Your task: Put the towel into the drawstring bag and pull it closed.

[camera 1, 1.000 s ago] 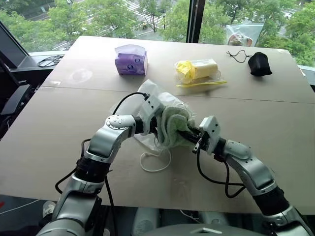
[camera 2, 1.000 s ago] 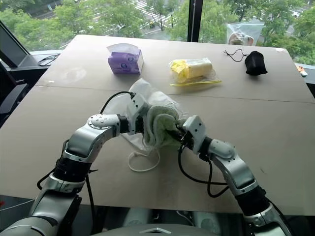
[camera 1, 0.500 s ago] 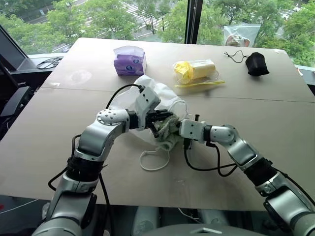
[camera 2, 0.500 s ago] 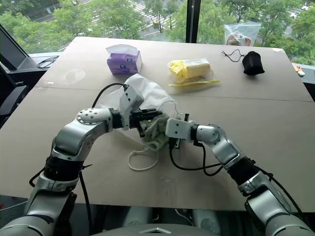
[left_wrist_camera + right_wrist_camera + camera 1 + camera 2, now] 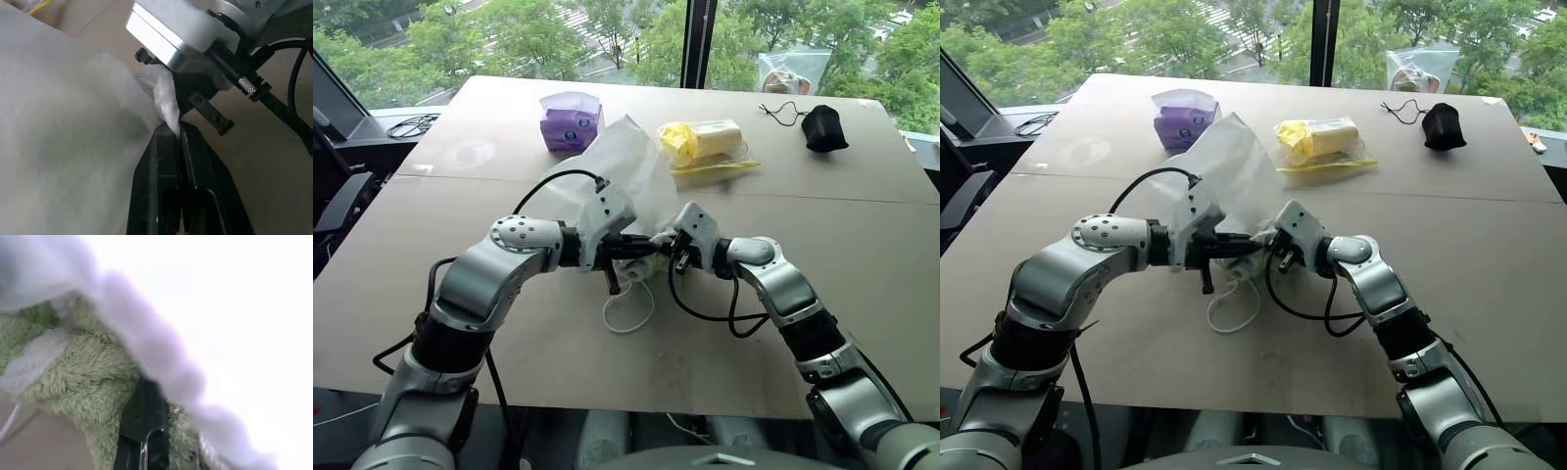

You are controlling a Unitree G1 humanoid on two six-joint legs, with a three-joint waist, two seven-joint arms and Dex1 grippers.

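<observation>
With the left gripper (image 5: 172, 128) pinched tight on the rim of the drawstring bag (image 5: 625, 162) and the right gripper (image 5: 668, 245) clamped on the towel (image 5: 88, 377) at the bag's mouth, the thin rim could slip free and let the towel drop onto the table (image 5: 862, 264).

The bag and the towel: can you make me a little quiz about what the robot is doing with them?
1. True or false: the left claw is pinched shut on the bag.
2. Which colour is the towel: A pale green, B purple, C black?
3. What trails on the table below the two claws?

Key: 1 true. 2 A. 3 The white cord, lying in a loop.
</observation>
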